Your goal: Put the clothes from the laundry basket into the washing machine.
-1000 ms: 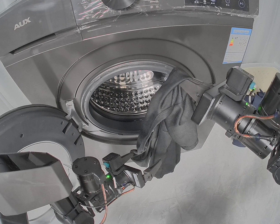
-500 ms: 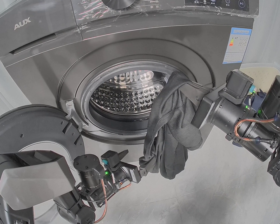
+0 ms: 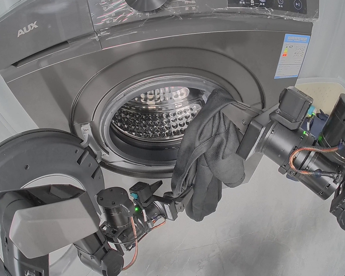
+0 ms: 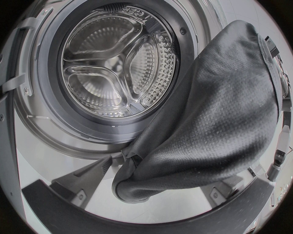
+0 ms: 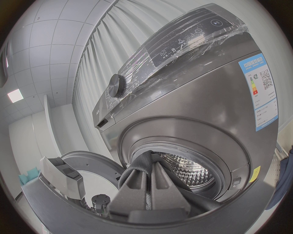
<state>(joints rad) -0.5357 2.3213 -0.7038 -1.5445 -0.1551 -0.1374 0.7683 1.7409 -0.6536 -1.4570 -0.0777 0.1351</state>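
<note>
There is one washing machine [image 3: 57,90], and its one round door [image 3: 33,160] stands swung open at the left of the opening. Inside the opening there is one steel drum [image 3: 158,117] with many small holes, and no clothes can be seen in it. There is one dark grey garment [image 3: 209,152] and there are two grippers. One laundry basket [image 3: 328,92] of pale colour stands to the right of the washing machine, partly behind the right arm, with something blue in it.

The garment is outside the drum. Its top is at the right edge of the opening, against the door ring, and from there it hangs down in front of the lower right part of the machine's front, above the floor.

The right gripper [image 5: 149,166] is at the right edge of the opening. Its two fingers [image 5: 161,186] are pressed together on the top of the garment, and the cloth folds over their tips, so this gripper carries the garment from above.

The left gripper [image 3: 181,198] is below the opening, a little right of its middle, at the bottom end of the garment. In the left wrist view its fingers stand wide apart and the lowest fold of the garment hangs between them. The fold lies close to one finger, but I cannot tell if it touches.
</note>
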